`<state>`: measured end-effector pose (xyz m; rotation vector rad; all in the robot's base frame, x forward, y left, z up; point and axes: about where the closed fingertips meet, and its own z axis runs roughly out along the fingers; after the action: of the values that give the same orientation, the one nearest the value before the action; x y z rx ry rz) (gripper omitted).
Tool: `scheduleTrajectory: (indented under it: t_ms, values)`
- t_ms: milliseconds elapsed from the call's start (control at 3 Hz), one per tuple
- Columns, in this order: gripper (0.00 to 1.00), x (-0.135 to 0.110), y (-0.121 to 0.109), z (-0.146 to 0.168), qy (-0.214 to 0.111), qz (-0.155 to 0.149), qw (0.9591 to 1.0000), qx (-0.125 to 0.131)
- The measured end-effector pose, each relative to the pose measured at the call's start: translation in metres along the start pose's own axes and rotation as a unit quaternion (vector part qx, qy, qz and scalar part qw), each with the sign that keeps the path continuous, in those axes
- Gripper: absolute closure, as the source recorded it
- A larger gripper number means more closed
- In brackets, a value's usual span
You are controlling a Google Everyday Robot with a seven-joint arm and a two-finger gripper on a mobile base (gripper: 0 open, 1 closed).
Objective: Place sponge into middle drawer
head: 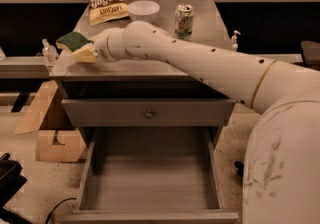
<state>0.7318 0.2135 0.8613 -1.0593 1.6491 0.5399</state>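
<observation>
The sponge [76,46], pale yellow with a dark green top, is tilted at the left edge of the grey cabinet top [150,63]. My gripper [96,49] is at the sponge's right side and shut on it, holding it slightly above the surface. My white arm reaches in from the right across the cabinet top. The middle drawer [150,180] is pulled out wide open below, with a plain grey floor and nothing in it. It lies well below and to the right of the sponge.
A tan snack bag [105,3], a white bowl [144,10] and a soda can [183,19] stand at the back of the cabinet top. A closed drawer front with a round knob [148,114] sits above the open drawer. A cardboard box [55,143] is on the floor at left.
</observation>
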Motion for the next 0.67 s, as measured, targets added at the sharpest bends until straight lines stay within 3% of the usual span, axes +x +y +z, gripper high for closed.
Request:
scheduleTrajectory:
  t_ms: [667]
  values:
    - [1.0,-0.0084,0.0022,-0.0024,-0.005,-0.01,0.9999,0.0]
